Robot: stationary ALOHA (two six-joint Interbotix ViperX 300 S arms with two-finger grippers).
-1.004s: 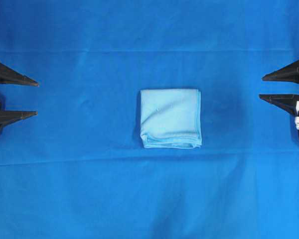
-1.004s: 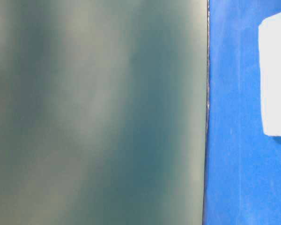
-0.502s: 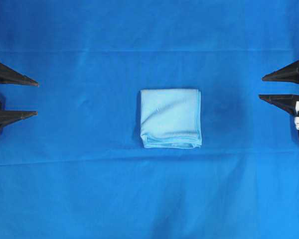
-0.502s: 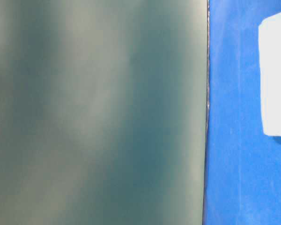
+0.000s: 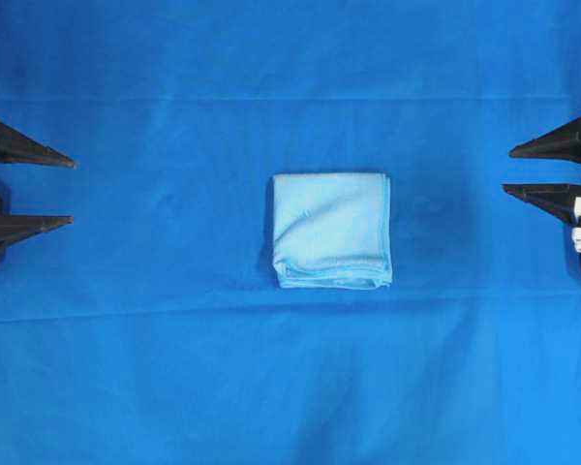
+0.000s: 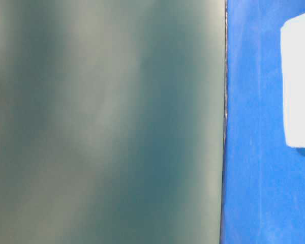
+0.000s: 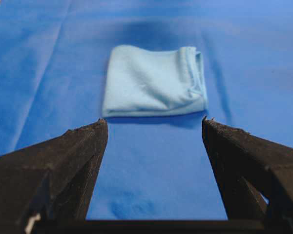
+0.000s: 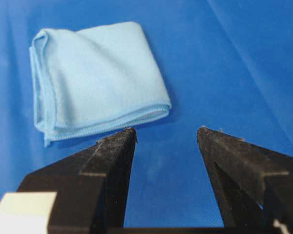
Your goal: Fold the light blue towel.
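Dark blue cloth (image 5: 174, 368) covers the surface; the light blue towel (image 5: 331, 230) lies folded at its centre. At nine o'clock the left hand (image 5: 73, 192) gapes wide, empty; at three o'clock the right hand (image 5: 508, 170) likewise.

Setting: robot-manipulation lab bench. Evidence: work surface wholly draped in a royal-blue cloth (image 5: 174, 368) with pressed creases; two black robot grippers, left gripper (image 5: 70, 192) and right gripper (image 5: 508, 170), at opposite edges; no household furnishings in view.
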